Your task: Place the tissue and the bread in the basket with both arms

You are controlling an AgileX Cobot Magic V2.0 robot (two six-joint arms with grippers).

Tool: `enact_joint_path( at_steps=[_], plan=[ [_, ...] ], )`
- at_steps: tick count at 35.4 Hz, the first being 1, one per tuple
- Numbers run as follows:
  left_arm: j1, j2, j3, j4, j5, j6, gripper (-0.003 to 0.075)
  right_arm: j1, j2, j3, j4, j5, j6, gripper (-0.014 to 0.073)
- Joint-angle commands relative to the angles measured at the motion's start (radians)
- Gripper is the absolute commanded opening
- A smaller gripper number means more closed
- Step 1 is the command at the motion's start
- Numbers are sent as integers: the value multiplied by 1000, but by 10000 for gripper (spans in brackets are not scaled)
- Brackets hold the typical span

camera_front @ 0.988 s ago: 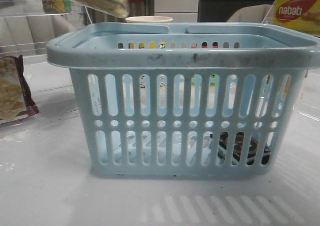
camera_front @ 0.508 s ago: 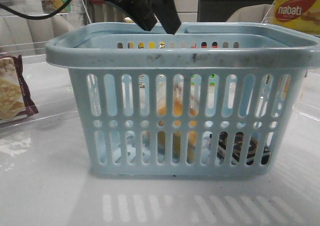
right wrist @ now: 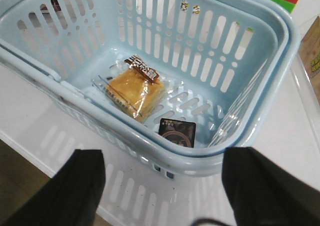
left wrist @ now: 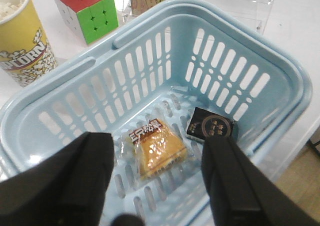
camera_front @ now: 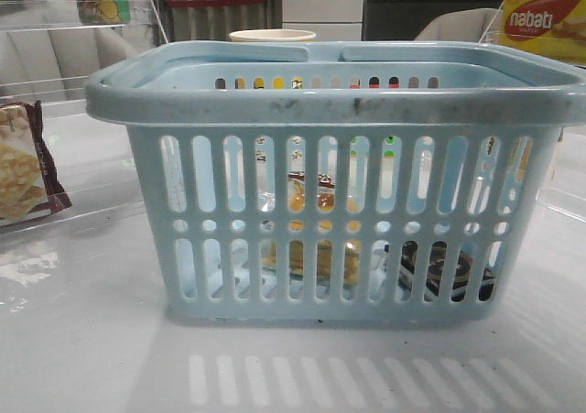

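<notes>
The pale blue basket (camera_front: pixel 339 102) stands in the middle of the table. Inside it on the floor lie the bagged golden bread (camera_front: pixel 311 248) and, beside it, the small black tissue pack (camera_front: pixel 439 271). In the left wrist view the bread (left wrist: pixel 157 148) and tissue (left wrist: pixel 212 127) lie in the basket (left wrist: pixel 280 70) below my left gripper (left wrist: pixel 157 181), which is open and empty above it. In the right wrist view the bread (right wrist: pixel 132 91) and tissue (right wrist: pixel 177 132) show in the basket (right wrist: pixel 220 158); my right gripper (right wrist: pixel 162 186) is open and empty, over the table outside the rim.
A cracker packet (camera_front: pixel 23 170) lies at the left. A yellow nabati box (camera_front: pixel 545 19) stands at back right. Behind the basket are a popcorn cup (left wrist: pixel 20 35), a colour cube (left wrist: pixel 87 10) and a clear acrylic stand (left wrist: pixel 240 5).
The bread was held above the basket, then fell in as the left gripper opened. The left gripper has since risen out of the front view; the bread now lies on the basket floor.
</notes>
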Motion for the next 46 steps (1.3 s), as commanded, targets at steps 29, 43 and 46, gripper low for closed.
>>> enact_joint_path(
  at_steps=[29,43,46],
  plan=[
    [-5,-809,630,13,-57,-32,432,-1,-4,-27,-62,-28,-12,591],
    [-5,-805,656,171,-50,-154,337,-1,6,-27,-69,-20,-14,191],
    [-5,-805,656,171,-50,-154,245,-1,6,-27,-69,-20,-14,59]
  ],
)
